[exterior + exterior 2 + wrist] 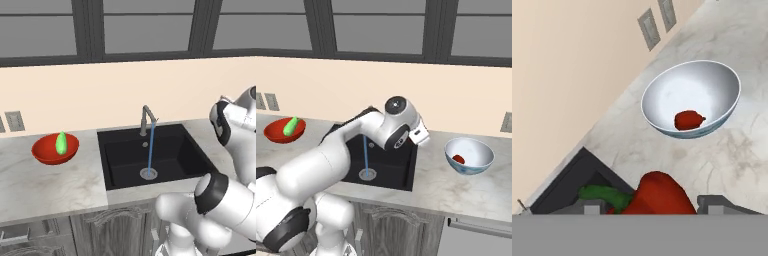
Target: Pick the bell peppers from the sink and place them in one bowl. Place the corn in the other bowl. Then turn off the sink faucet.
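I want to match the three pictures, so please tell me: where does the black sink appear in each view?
Left base view: the sink is at the centre, to the right of the red bowl.
Right base view: the sink is just left of centre, partly behind the robot.
Hand view: a corner of the sink is at the lower left.
Shared landmark: the pale marble counter around it.

Red bell pepper (green stem) apparently between tool tips, another in white-blue bowl, corn in red bowl
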You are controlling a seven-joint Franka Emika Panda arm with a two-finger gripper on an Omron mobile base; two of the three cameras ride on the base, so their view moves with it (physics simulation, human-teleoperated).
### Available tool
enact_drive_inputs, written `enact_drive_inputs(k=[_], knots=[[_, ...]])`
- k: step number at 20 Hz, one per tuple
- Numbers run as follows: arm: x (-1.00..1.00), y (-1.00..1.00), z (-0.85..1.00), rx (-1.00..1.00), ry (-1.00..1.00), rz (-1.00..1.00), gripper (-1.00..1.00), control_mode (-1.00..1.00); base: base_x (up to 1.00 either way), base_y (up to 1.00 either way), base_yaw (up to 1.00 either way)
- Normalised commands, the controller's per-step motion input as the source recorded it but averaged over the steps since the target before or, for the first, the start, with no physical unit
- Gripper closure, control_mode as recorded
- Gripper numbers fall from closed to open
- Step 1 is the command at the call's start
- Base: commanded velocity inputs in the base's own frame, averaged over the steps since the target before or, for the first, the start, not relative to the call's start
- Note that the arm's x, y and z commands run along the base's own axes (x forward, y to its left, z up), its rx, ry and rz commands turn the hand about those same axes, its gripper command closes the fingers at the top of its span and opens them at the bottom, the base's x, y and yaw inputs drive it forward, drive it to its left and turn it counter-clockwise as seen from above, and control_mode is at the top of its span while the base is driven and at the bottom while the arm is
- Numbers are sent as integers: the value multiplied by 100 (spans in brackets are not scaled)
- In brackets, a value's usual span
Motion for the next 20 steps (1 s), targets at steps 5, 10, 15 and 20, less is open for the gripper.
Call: enact_drive_inputs(k=[5,10,15,20], knots=[[-5,-66,0,2,0,-18,100,-100,0,0,0],[0,-60,0,8,0,-13,100,-100,0,0,0],[0,-46,-9,12,0,-5,100,-100,0,0,0],[0,-32,-32,8,0,-2,100,-100,0,0,0]])
